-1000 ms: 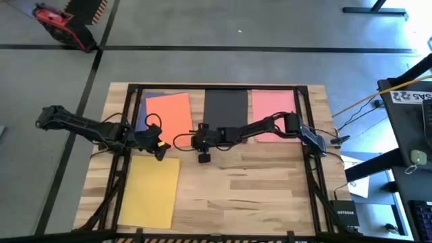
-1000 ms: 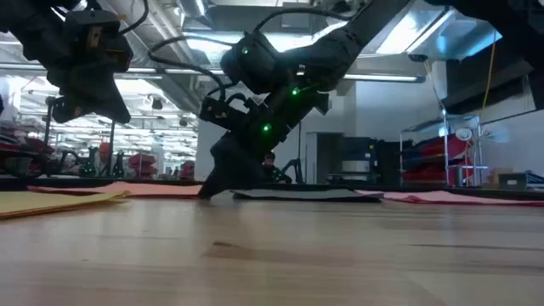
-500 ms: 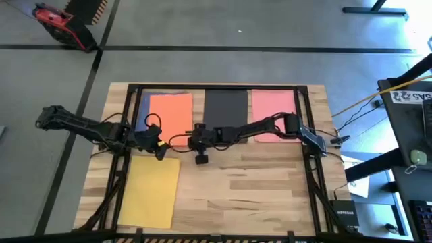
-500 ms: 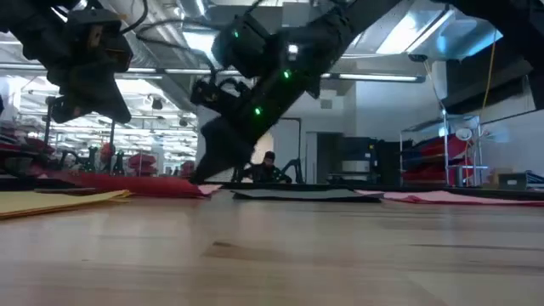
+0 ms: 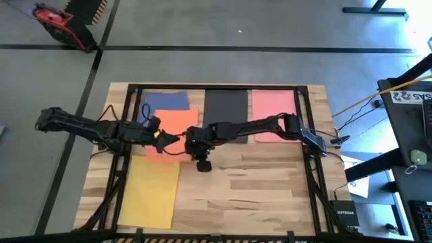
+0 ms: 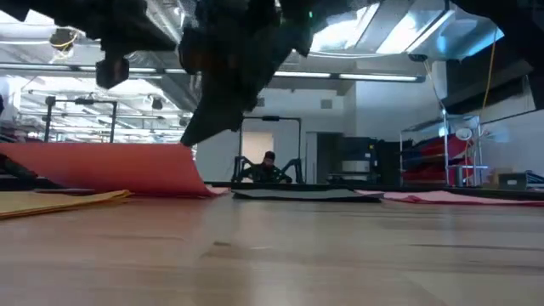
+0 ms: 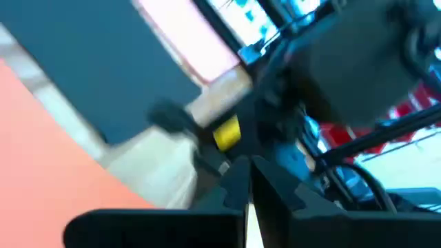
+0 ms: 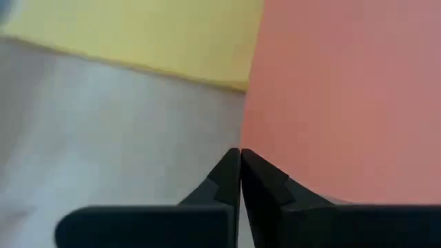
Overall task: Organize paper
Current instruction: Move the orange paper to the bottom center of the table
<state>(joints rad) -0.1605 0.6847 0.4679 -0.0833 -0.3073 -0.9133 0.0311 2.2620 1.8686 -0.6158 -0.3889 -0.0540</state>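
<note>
Orange paper is clamped at its right edge by the right gripper, its near edge lifted. The left gripper, fingers together, is held over it. Bare wood lies to the right of the yellow sheet.

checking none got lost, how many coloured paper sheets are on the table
5. The blue sheet, black sheet and pink sheet lie along the far edge; the orange sheet is between the two grippers; the yellow sheet is at near left. More could hide beneath.
</note>
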